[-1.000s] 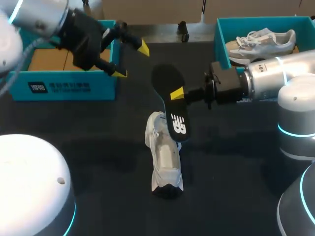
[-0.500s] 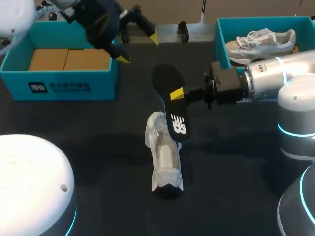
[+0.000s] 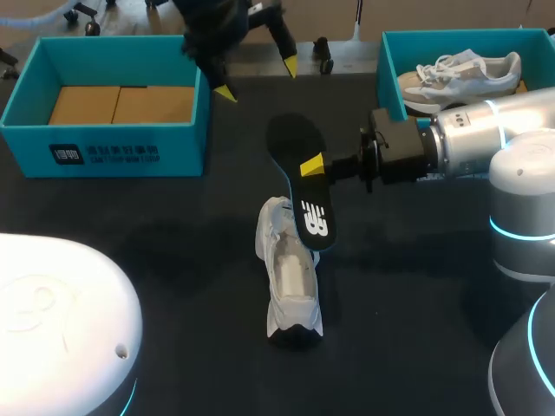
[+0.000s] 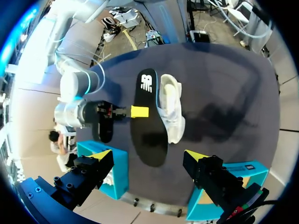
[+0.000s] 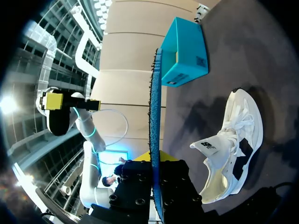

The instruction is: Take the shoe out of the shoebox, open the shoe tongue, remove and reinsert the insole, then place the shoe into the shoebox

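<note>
**A:** Head view first. How do our arms sit?

**B:** Our left arm comes in over the table's (image 3: 173, 260) far edge, well beyond the shoe (image 3: 290, 282). The left gripper (image 3: 257, 78) is angled down toward the shoe, fingers spread wide, nothing between them. Our right arm lies level, reaching in from the shoe's right. The right gripper (image 3: 314, 166) clamps the insole (image 3: 299, 143), which slants down to the shoe's far end. We cannot tell whether they touch.

**A:** And room around the shoe?

**B:** It stands on bare table on its left, right and near sides. The left box (image 3: 104, 156) sits beyond it to the left, the right box (image 3: 390, 61) beyond it to the right, holding a second shoe (image 3: 460, 74).

**A:** Left wrist view?

**B:** Our left gripper (image 4: 148, 155) hangs high over the shoe (image 4: 170, 109), its tips wide apart. The insole (image 4: 148, 135) runs alongside the shoe, the right gripper (image 4: 139, 111) pinching its edge. Both boxes (image 4: 117, 177) (image 4: 243, 175) stand well apart from the shoe.

**A:** Right wrist view?

**B:** The insole (image 5: 155, 93) shows edge-on, running straight out from our right gripper (image 5: 156, 161), held from both sides. The shoe (image 5: 231, 144) sits on the table beside the insole, and the left box (image 5: 184, 46) is well beyond it.
</note>
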### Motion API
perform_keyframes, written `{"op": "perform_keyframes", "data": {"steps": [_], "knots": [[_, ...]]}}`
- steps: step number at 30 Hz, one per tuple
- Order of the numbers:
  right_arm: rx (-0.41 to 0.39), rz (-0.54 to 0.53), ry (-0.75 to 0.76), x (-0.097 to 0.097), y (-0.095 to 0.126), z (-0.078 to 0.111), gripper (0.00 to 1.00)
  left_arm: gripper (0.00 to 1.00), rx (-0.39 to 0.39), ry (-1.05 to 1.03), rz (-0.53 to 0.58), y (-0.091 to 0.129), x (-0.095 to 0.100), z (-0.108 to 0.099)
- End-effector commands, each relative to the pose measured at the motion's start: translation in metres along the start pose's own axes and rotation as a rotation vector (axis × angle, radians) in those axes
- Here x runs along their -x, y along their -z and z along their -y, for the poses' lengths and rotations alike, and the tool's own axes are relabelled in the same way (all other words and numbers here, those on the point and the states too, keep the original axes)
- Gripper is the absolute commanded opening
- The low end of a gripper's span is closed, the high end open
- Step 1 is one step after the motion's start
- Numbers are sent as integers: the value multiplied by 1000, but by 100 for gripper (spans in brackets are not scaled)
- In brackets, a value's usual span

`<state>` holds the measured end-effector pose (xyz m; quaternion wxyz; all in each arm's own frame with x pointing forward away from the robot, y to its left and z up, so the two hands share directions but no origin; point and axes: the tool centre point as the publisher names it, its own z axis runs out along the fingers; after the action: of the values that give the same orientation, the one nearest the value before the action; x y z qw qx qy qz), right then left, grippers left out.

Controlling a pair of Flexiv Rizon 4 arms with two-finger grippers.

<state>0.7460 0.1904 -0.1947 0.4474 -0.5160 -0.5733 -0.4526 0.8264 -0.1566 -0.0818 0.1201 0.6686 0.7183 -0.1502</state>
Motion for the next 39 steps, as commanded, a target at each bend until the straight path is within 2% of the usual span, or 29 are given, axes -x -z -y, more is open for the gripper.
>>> {"op": "perform_keyframes", "data": {"steps": [1,12,20,24,25,28,39], "knots": [[1,2,0,0,-2,0,0,100,-21,9,-210,-3,10,-8],[1,2,0,0,-2,0,0,100,-29,-14,-303,-18,40,-4],[1,2,0,0,-2,0,0,100,-14,-6,-317,-21,47,-4],[1,2,0,0,-2,0,0,100,-57,7,-143,-19,41,-2],[1,2,0,0,-2,0,0,100,-59,16,-132,-19,37,-1],[1,2,0,0,-2,0,0,100,-49,21,-66,-17,27,3],[1,2,0,0,-2,0,0,100,-22,16,360,-6,-22,37]]}}
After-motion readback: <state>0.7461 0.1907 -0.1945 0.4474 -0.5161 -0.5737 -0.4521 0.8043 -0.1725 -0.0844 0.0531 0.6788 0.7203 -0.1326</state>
